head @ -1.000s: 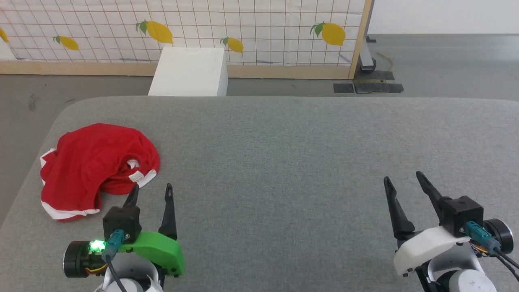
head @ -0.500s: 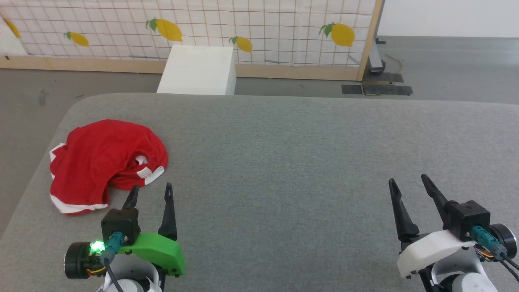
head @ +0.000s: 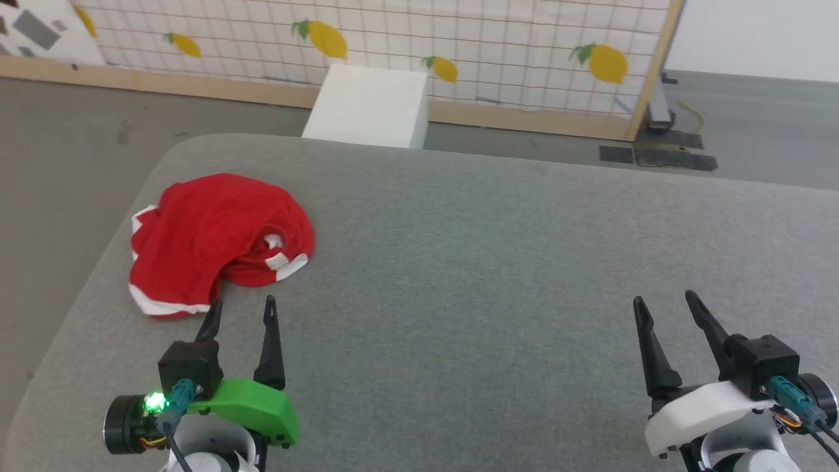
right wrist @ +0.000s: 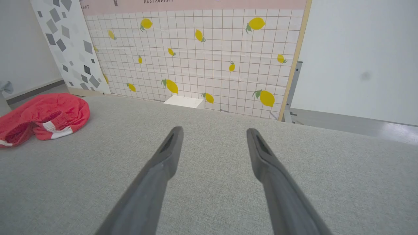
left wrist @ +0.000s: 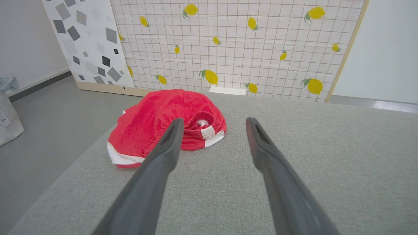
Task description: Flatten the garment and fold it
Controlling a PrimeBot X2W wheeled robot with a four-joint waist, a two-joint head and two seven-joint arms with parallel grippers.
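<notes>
Garment (head: 216,239), bunched left on the surface (head: 491,262) just beyond the spread, empty left end effector (head: 242,303): probably light and limp, best pinched at its white hem (head: 167,307); right end effector (head: 663,298) also spread.

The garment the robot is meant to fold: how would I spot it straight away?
Find the wide grey padded table in front of the lemon-patterned panel. Near its left edge, just beyond the open left gripper, lies the garment in a crumpled heap. It is bright red with white bands, unlike the plain grey around it.
</notes>
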